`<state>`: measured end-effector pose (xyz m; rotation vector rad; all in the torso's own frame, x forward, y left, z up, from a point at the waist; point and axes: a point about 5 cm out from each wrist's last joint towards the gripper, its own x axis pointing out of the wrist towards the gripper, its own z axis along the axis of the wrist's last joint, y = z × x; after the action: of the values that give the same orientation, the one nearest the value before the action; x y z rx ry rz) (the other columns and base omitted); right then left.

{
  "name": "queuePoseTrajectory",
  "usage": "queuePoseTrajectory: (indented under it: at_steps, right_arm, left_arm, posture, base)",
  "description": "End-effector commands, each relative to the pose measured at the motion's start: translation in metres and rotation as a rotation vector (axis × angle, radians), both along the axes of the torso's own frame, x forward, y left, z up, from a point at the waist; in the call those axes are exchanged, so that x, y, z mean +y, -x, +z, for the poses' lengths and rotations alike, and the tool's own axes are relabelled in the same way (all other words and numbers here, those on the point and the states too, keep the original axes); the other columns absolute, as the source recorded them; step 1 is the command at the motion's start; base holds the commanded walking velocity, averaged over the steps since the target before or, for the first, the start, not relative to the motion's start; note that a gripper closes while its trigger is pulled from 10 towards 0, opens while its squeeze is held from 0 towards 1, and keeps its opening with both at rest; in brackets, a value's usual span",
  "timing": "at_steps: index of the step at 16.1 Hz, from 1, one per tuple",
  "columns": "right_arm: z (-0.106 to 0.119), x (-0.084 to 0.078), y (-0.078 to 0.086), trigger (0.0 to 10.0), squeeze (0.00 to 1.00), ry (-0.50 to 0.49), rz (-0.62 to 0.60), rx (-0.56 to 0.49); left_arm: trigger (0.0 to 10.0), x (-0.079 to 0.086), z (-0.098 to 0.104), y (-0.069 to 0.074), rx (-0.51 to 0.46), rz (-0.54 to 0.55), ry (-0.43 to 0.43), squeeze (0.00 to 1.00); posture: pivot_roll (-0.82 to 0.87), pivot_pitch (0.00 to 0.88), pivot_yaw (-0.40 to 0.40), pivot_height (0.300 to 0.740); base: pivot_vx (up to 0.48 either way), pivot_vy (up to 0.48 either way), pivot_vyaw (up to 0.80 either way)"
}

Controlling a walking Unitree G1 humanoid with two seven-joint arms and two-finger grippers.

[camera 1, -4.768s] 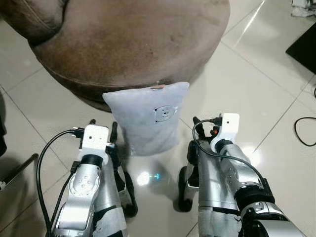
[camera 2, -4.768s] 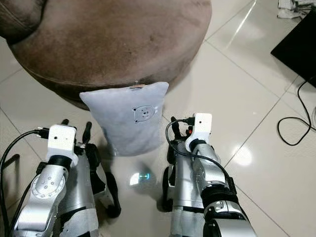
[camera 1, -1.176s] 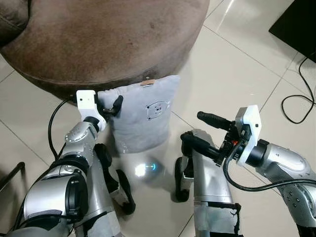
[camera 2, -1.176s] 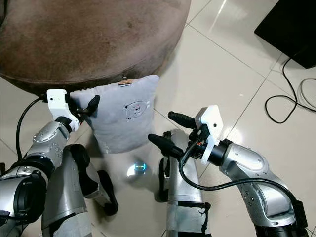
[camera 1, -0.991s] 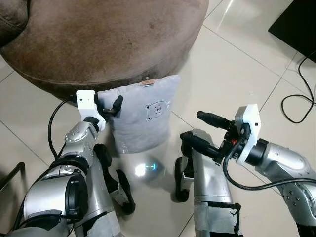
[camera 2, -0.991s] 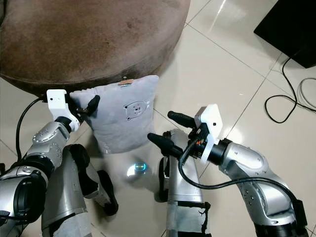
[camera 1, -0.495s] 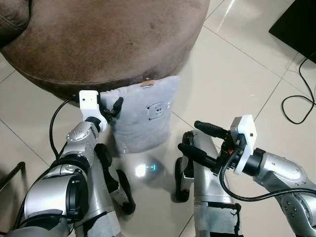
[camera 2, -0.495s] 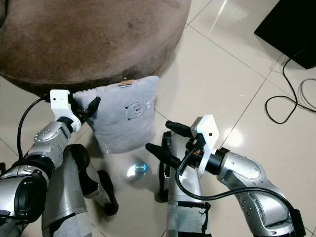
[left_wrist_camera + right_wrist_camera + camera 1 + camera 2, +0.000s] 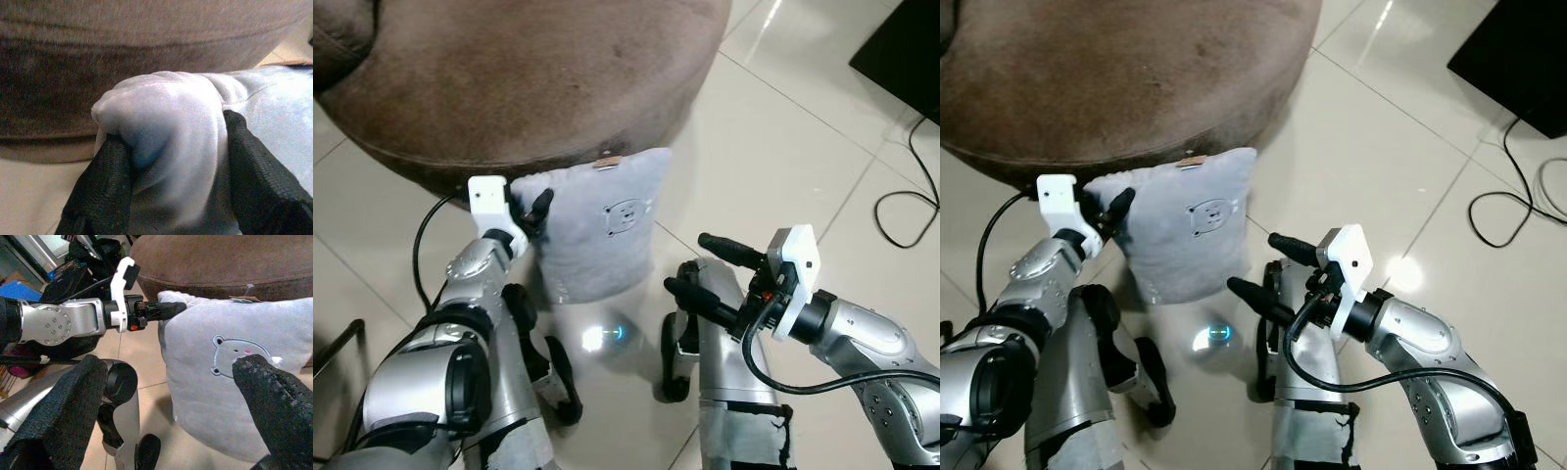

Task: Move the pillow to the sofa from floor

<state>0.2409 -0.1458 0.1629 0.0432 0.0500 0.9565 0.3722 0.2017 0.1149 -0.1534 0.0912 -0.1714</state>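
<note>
Left wrist view: left gripper (image 9: 171,161) pinches the pillow (image 9: 597,225) corner against the sofa (image 9: 529,78). Right gripper (image 9: 702,264) reaches toward it, fingers spread.

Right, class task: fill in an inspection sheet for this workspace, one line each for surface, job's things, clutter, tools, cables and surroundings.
Surface: glossy pale tiled floor.
Job's things: grey pillow with a bear face stands on the floor, leaning against the brown sofa.
Clutter: black bags and a blue box beyond the left arm.
Tools: left tool pinches the pillow's upper corner; right tool is open, beside the pillow, apart from it.
Cables: black cable on the floor at the right; cables run along both wrists.
Surroundings: a flat black object on the floor at the upper right.
</note>
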Motion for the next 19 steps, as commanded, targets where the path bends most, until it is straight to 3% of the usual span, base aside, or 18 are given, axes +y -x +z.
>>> queuePoseTrajectory:
  at_steps: [1,4,6,8,10,12,14,15,16,17,19]
  right_arm:
    - [-0.008,0.000,0.004,10.0,0.00,0.001,-0.009,0.024]
    - [-0.020,0.010,0.001,10.0,0.00,-0.036,-0.033,0.026]
    - [-0.024,0.017,-0.008,10.0,0.00,-0.063,-0.054,0.012]
    - [-0.025,0.018,-0.010,10.0,0.00,-0.070,-0.060,0.009]
    - [-0.030,0.019,-0.016,10.0,0.00,-0.075,-0.083,-0.012]
    - [-0.031,0.017,-0.022,10.0,0.00,-0.084,-0.104,-0.026]
    - [-0.033,0.018,-0.022,10.0,0.00,-0.078,-0.104,-0.025]
    - [-0.035,0.019,-0.021,10.0,0.00,-0.076,-0.100,-0.025]
    - [-0.035,0.019,-0.020,10.0,0.00,-0.077,-0.098,-0.025]
    - [-0.036,0.020,-0.017,10.0,0.00,-0.069,-0.089,-0.020]
    - [-0.037,0.019,-0.012,10.0,0.00,-0.055,-0.071,-0.012]
  left_arm:
    - [0.0,-0.003,-0.010,0.005,0.029,-0.017,0.016,0.00]
    - [0.0,-0.009,-0.007,0.004,-0.006,-0.033,0.001,0.00]
    - [0.0,-0.024,0.008,-0.003,-0.088,-0.107,0.051,0.00]
    - [0.0,-0.028,0.011,-0.004,-0.106,-0.123,0.062,0.00]
    - [0.0,-0.041,0.014,-0.004,-0.135,-0.201,0.087,0.00]
    - [0.0,-0.054,0.010,-0.001,-0.139,-0.278,0.084,0.00]
    - [0.0,-0.052,0.006,0.001,-0.117,-0.263,0.016,0.00]
    - [2.5,-0.046,0.000,0.003,-0.103,-0.215,-0.085,0.00]
    - [2.5,-0.041,-0.003,0.004,-0.105,-0.175,-0.154,0.00]
    - [10.0,-0.035,-0.003,0.005,-0.104,-0.138,-0.150,1.00]
    - [10.0,-0.025,-0.008,0.007,-0.079,-0.068,-0.133,1.00]
  posture:
    - [-0.27,0.396,-0.014,0.496]
    - [-0.20,0.343,0.035,0.496]
    - [-0.13,0.330,0.080,0.496]
    - [-0.13,0.330,0.080,0.496]
    - [-0.07,0.269,0.101,0.496]
    - [-0.06,0.268,0.100,0.496]
    - [-0.06,0.291,0.096,0.496]
    - [-0.08,0.302,0.086,0.496]
    - [-0.08,0.302,0.086,0.496]
    - [-0.09,0.319,0.072,0.496]
    - [-0.10,0.324,0.059,0.496]
  base:
    - [0.000,0.000,0.00]
    - [0.000,0.000,0.00]
    - [0.000,0.000,0.00]
    - [0.000,0.000,0.00]
    - [0.000,0.000,0.00]
    - [0.000,0.000,0.00]
    - [0.000,0.000,0.00]
    - [0.000,0.000,0.00]
    - [0.000,0.000,0.00]
    - [0.000,0.000,0.00]
    - [0.000,0.000,0.00]
